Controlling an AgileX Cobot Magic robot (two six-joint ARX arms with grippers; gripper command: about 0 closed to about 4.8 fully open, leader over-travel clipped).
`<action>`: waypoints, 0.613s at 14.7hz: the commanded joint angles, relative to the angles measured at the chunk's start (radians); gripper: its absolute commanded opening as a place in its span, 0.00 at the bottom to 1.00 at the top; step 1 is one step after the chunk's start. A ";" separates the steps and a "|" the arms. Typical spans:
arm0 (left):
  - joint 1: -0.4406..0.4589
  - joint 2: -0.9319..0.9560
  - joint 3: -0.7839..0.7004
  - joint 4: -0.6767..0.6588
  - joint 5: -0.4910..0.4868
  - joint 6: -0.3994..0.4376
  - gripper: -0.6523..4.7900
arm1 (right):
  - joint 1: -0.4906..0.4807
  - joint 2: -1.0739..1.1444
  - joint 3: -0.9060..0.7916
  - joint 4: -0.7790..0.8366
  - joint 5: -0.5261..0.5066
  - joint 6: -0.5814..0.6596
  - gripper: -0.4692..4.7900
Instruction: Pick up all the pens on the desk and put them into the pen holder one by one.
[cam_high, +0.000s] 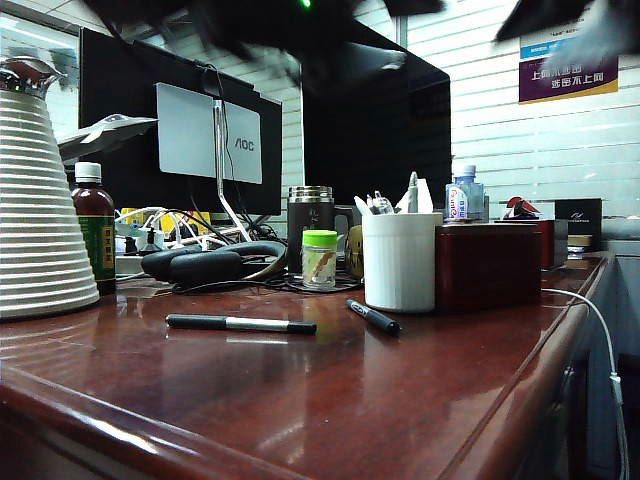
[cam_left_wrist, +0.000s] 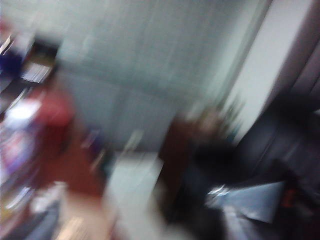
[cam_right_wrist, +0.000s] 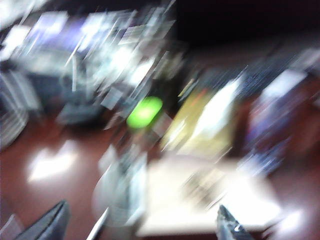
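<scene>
Two pens lie on the reddish-brown desk (cam_high: 300, 400): a long black one with a silver-grey middle (cam_high: 240, 323) and a shorter all-black one (cam_high: 373, 317). The short one lies just in front of the white ribbed pen holder (cam_high: 400, 262). Several items stick out of the holder's top. Both arms are dark motion blurs along the top of the exterior view, the left (cam_high: 230, 30) and the right (cam_high: 565, 22), high above the desk. In the right wrist view my right gripper (cam_right_wrist: 141, 210) is open over a smeared white shape. The left wrist view is fully smeared and shows blurred fingers.
A white ribbed jug (cam_high: 40, 210) and a brown bottle (cam_high: 95, 228) stand at the left. Behind the pens are black headphones (cam_high: 210, 263), a green-lidded jar (cam_high: 319, 260) and a steel mug (cam_high: 310, 212). A dark red box (cam_high: 490, 265) adjoins the holder. A white cable (cam_high: 600, 335) hangs over the right edge.
</scene>
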 joint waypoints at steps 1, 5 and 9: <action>0.061 -0.147 0.002 -0.647 0.010 0.144 0.93 | 0.045 0.088 0.005 -0.022 -0.021 -0.003 0.81; 0.160 -0.171 0.002 -1.276 -0.091 0.519 0.93 | 0.050 0.105 0.005 0.008 -0.040 -0.004 0.81; 0.144 -0.129 0.002 -1.383 -0.236 0.787 0.92 | 0.052 0.108 0.005 -0.011 -0.081 -0.012 0.81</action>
